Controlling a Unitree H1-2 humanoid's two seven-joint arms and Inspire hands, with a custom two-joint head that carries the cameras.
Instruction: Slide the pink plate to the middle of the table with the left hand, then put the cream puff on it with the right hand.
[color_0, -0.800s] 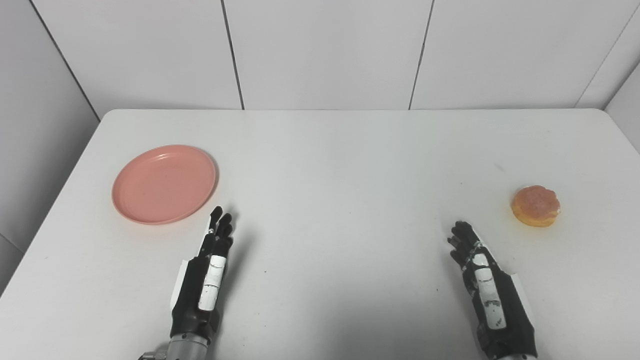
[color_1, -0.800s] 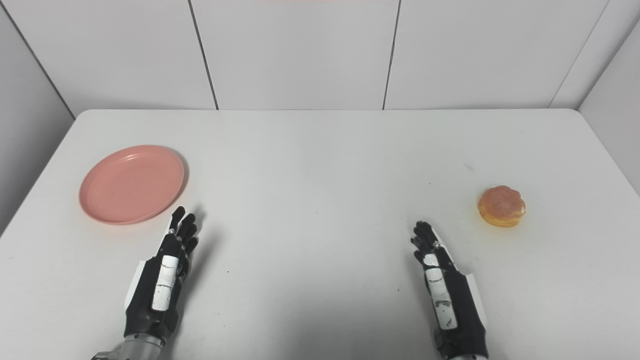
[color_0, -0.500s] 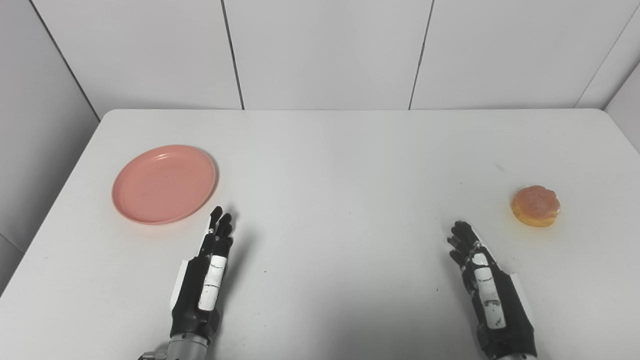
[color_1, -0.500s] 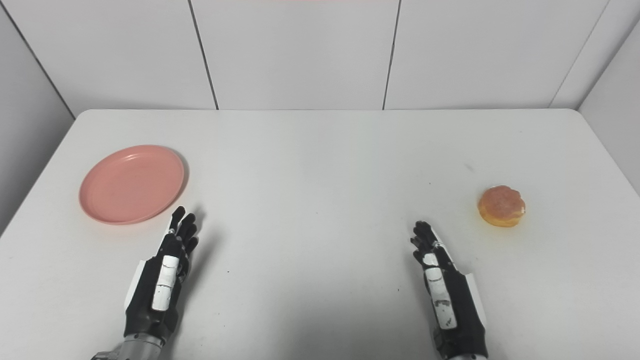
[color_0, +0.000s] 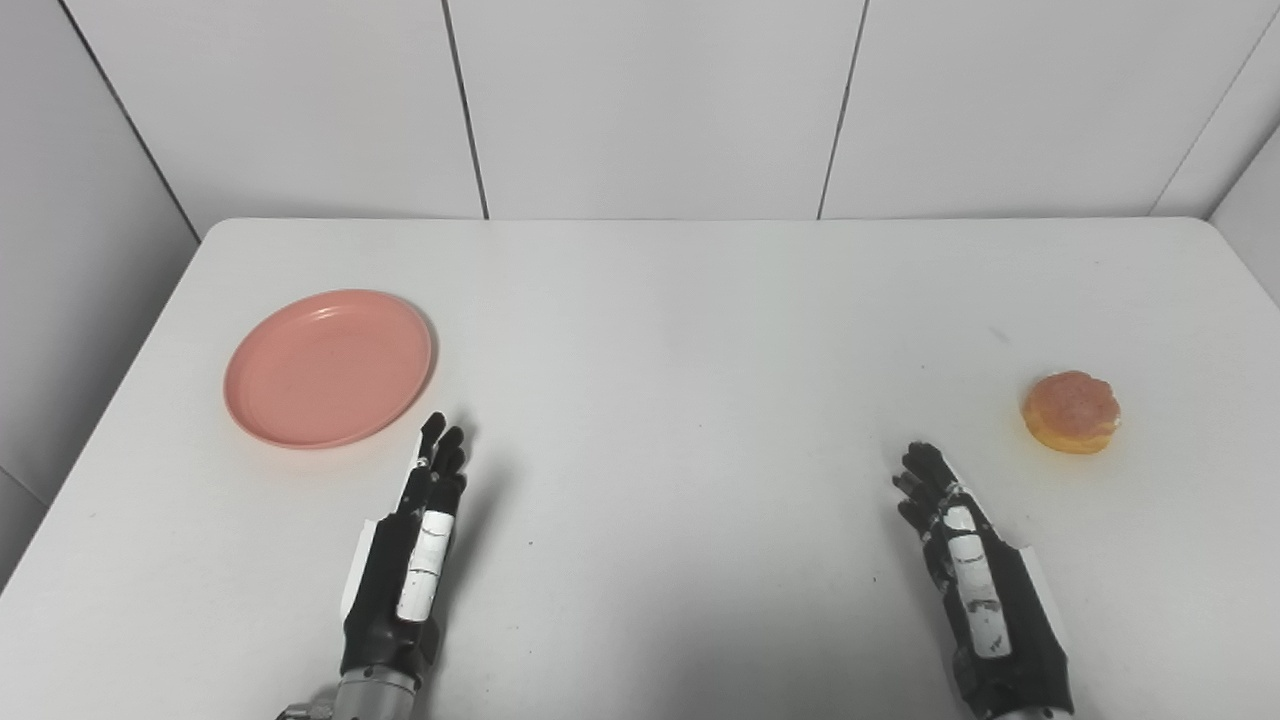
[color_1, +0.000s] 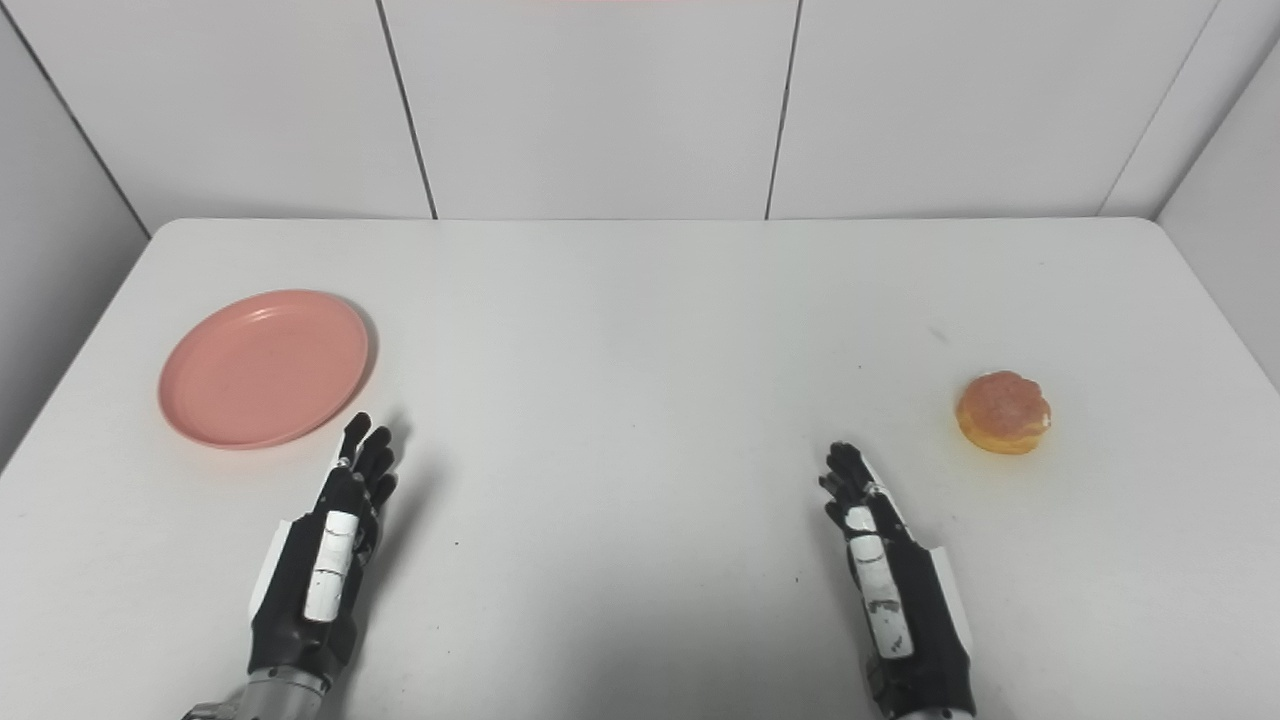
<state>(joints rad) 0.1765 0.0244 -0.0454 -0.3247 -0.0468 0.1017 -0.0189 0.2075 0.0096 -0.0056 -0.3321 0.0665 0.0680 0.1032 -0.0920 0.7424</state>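
A round pink plate (color_0: 329, 367) lies empty on the left side of the white table (color_0: 680, 330). A golden-brown cream puff (color_0: 1071, 411) sits near the table's right edge. My left hand (color_0: 408, 555) is open and empty, fingers stretched forward, just below and to the right of the plate, apart from it. My right hand (color_0: 975, 575) is open and empty, edge-on, below and to the left of the cream puff, apart from it. In the right eye view the plate (color_1: 263, 367), the puff (color_1: 1003, 411) and both hands show the same way.
White panelled walls (color_0: 650, 100) close in the table at the back and sides. The table's left edge (color_0: 110, 400) runs close to the plate.
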